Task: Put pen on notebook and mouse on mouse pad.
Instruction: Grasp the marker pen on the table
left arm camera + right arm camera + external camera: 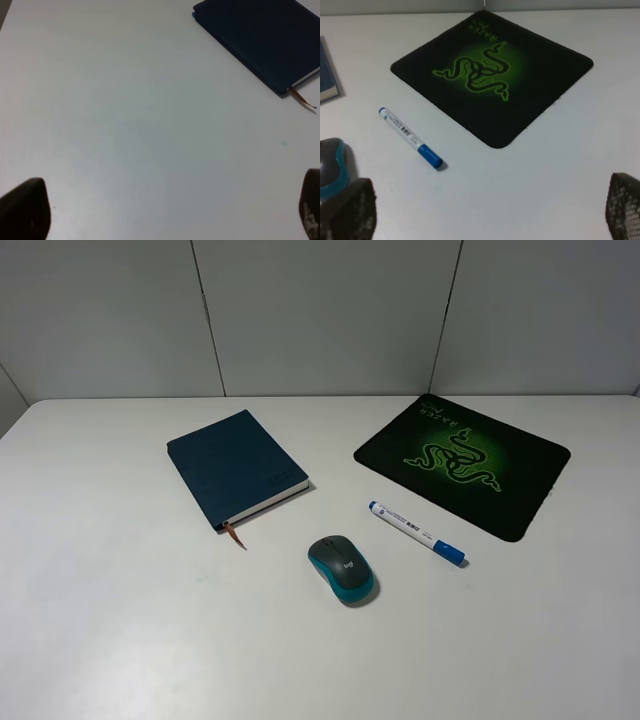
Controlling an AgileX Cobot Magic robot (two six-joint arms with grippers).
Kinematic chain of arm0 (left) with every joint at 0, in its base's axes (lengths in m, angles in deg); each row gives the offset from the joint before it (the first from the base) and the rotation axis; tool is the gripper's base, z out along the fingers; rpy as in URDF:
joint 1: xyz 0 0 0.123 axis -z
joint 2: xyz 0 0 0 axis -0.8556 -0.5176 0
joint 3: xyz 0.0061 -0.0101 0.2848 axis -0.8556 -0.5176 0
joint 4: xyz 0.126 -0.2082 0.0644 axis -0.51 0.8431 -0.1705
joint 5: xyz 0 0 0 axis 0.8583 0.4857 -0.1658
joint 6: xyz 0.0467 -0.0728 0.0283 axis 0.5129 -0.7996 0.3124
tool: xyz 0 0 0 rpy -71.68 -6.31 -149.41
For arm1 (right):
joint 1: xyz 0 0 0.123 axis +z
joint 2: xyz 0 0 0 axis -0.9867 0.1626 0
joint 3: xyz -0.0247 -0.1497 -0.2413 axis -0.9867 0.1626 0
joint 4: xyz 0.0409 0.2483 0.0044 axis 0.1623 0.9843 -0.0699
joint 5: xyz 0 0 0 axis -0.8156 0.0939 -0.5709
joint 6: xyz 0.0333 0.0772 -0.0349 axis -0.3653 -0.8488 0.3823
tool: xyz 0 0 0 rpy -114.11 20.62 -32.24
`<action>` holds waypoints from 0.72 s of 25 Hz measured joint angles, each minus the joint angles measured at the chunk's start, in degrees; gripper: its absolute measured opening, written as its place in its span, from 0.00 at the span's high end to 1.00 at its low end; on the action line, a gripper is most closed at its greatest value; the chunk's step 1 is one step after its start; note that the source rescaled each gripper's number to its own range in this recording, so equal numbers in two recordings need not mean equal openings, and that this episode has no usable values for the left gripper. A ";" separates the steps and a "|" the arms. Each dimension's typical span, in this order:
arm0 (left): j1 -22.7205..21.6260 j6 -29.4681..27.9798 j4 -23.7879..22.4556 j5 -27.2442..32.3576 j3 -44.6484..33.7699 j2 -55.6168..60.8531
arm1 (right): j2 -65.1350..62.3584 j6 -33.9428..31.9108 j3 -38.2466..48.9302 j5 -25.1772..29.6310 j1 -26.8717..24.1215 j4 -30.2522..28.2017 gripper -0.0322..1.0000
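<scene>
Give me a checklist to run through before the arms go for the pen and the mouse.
1. Pen lies free, nothing touching it: ok.
2. Mouse upright, apart from the pen: ok.
3. Notebook closed, cover bare: ok.
4. Mouse pad flat, nothing on it: ok.
5. Left end effector open, empty: ok.
6. Right end effector open, empty: ok.
</scene>
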 joint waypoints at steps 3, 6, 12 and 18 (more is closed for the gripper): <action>0.00 0.00 0.00 0.00 0.00 0.00 | 0.00 0.00 0.00 0.00 0.00 0.00 0.00; 0.00 0.00 0.00 0.00 0.00 0.00 | 0.00 0.00 0.00 0.00 0.00 0.00 0.00; 0.00 0.00 0.00 0.00 0.00 0.00 | 0.00 -0.05 0.00 0.00 0.00 0.00 0.00; 0.00 0.00 0.00 0.00 0.00 0.00 | 0.00 -0.05 0.00 0.00 0.00 0.00 0.00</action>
